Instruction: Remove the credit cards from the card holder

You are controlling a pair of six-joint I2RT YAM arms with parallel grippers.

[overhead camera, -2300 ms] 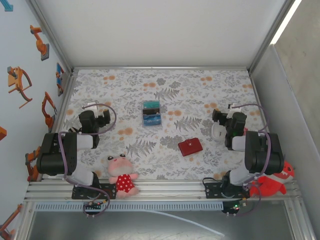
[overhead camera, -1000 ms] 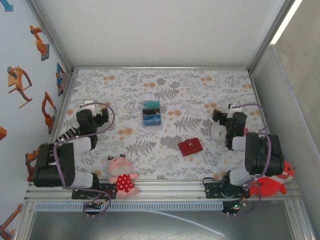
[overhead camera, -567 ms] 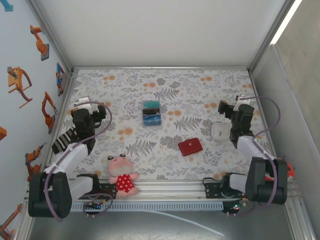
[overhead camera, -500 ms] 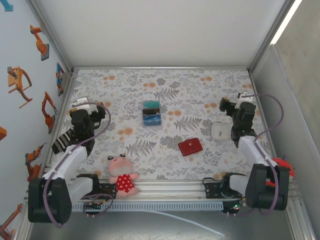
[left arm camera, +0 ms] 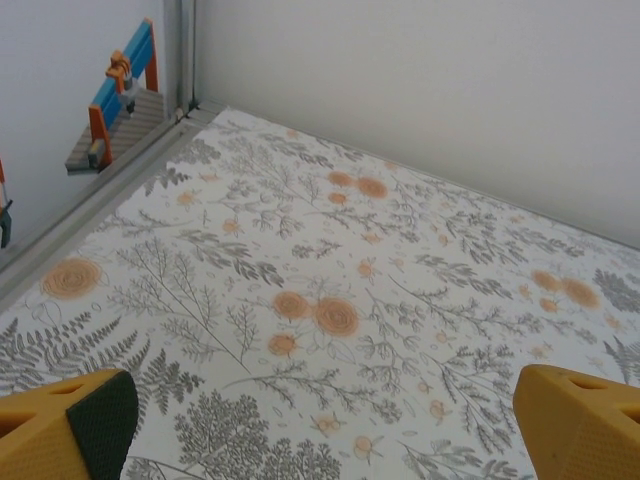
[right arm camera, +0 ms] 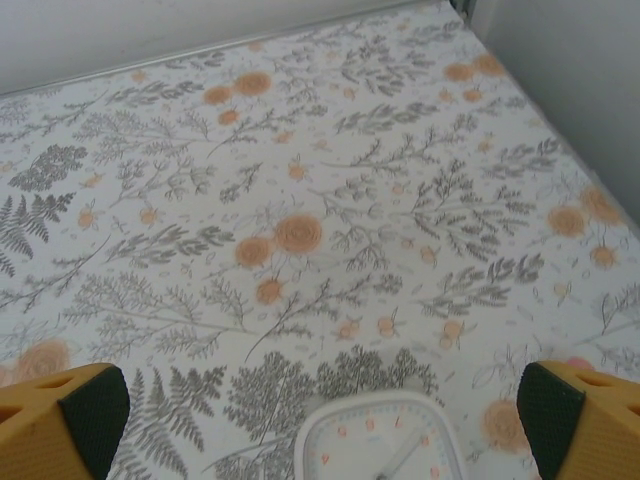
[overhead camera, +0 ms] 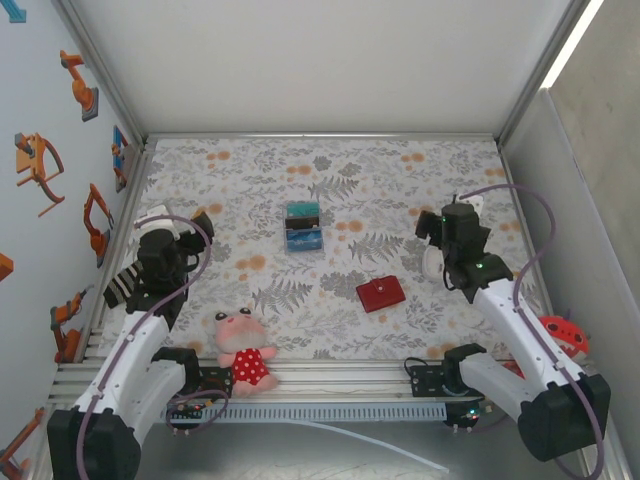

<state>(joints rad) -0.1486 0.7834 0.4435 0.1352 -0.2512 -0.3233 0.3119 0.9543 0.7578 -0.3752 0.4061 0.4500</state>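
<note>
**Work surface.** Table (overhead camera: 200, 190) under a floral cloth, grey ferns and orange blooms, walled at 9, 12 and 3 o'clock.

**Card holder** (overhead camera: 381, 294). Red, folded closed, flat on the cloth at 4 o'clock from the table's centre. Touched by neither arm.

**Credit cards** (overhead camera: 303, 230). Small overlapping pile, teal at the far end and blue nearer, just off centre toward 10 o'clock. Outside the card holder and well apart from it, at 10 o'clock from the holder.

**Left gripper** (overhead camera: 163, 222). At 9 o'clock, near the left wall, above bare cloth. In the left wrist view (left arm camera: 320, 410) spread wide, yellow fingers (left arm camera: 60, 430) at the two lower corners with only patterned cloth between. Holding nothing.

**Right gripper** (overhead camera: 452, 222). At 3 o'clock from centre, at 1 o'clock from the card holder. In the right wrist view (right arm camera: 320, 405) spread wide, yellow fingers (right arm camera: 585, 420) far apart, nothing pinched.

**Clock** (right arm camera: 380, 445). White, rounded square face, lying on the cloth low between the right fingers, touching neither. From overhead (overhead camera: 431, 262) partly hidden under the right arm.

**Plush toy** (overhead camera: 243, 350). Pink, red dotted dress, at 7 o'clock by the near edge.

**Red plush** (overhead camera: 560, 335). At 4 o'clock, beside the right arm, off the cloth.
</note>
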